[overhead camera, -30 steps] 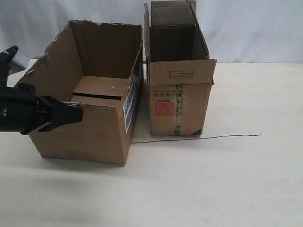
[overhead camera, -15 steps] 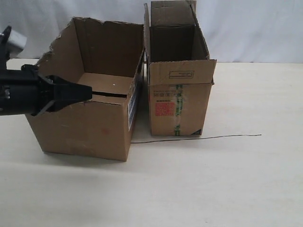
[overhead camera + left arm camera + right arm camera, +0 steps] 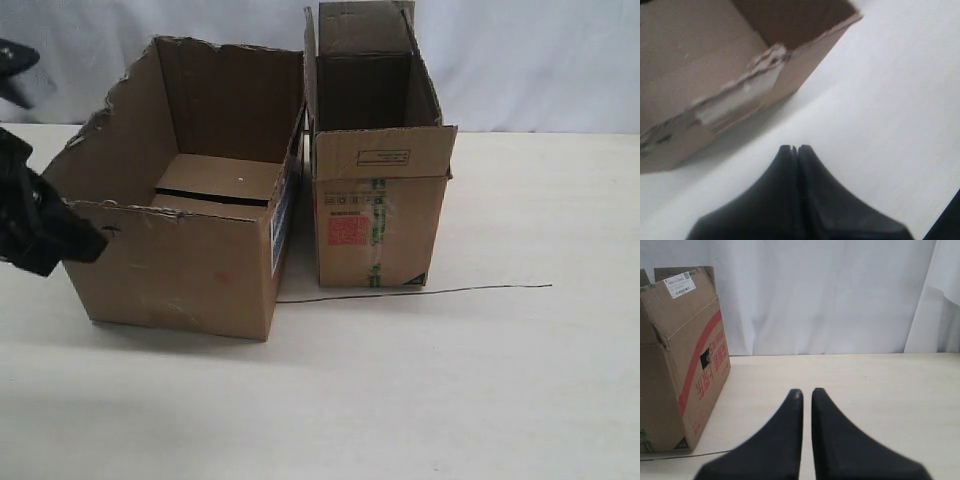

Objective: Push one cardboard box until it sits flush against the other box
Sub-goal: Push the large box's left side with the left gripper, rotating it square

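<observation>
- Jaws: we are reading the left gripper [image 3: 794,148] as pressed together and holding nothing. The right gripper [image 3: 806,390] is showing only a thin slit between its fingers and is also empty.
- The cardboard box [image 3: 175,265] is standing on the table [image 3: 450,380] on the left, just beside the other box [image 3: 380,215]. Their rear edges are looking close to touching, while a narrow wedge of gap is opening toward the front.
- The left arm [image 3: 40,225] is sitting at the box's outer left wall; we cannot tell whether it is touching.
- Judgement: we are advising a low, slow push on that wall near the front corner, pivoting the wedge shut without tipping this box or shoving the other box away.
- Count: we are counting two boxes, two grippers and one thin dark wire [image 3: 450,289] on the table.
</observation>
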Motion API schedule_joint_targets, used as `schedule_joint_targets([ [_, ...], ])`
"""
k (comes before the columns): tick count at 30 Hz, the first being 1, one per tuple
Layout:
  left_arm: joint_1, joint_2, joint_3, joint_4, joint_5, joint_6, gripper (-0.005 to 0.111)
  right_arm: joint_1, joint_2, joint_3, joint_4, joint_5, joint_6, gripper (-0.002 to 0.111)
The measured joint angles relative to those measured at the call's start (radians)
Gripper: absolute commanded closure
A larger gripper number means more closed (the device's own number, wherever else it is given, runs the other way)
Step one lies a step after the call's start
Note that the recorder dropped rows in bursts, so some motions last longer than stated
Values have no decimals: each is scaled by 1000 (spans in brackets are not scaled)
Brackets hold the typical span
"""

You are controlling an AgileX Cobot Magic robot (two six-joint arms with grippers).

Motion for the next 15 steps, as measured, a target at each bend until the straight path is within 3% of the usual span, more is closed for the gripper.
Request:
schedule_joint_targets([
  [3,-95,0,0,155,22,-56,107,0,0,0,0,0,0,103],
  [4,-164,0,-2,208,14,-91,107,0,0,0,0,0,0,103],
  [8,-350,9,-2,347,-153,-187,107,0,0,0,0,0,0,103],
  [10,-385,46,-2,357,-192,-206,107,0,0,0,0,0,0,103],
  [15,-390,153,-4,372,-251,-224,107,0,0,0,0,0,0,103],
])
